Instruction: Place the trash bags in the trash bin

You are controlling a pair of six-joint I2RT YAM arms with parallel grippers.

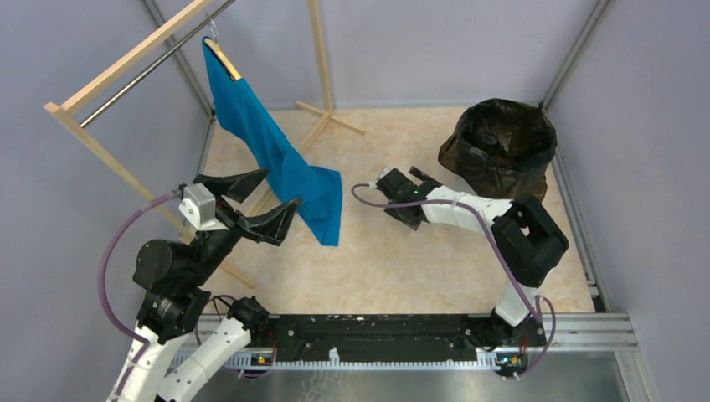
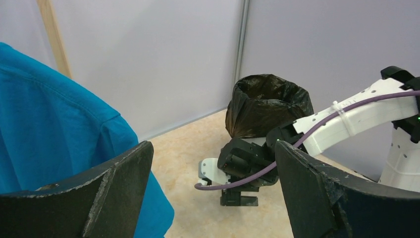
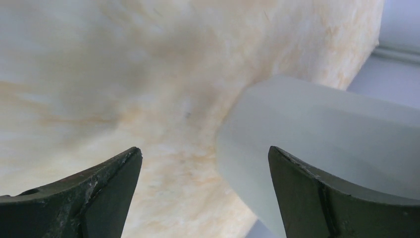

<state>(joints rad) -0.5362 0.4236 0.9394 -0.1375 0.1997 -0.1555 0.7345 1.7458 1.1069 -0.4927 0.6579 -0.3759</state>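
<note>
Nearest us, our left gripper hangs raised beside the blue T-shirt, jaws spread and empty. Mid-table, our right gripper points down, jaws also spread, holding nothing. In the far right corner the trash bag stands mouth-up, apparently lining the trash bin, partly visible beneath it. We judge the bagging essentially done; next comes checking the fit.
</note>
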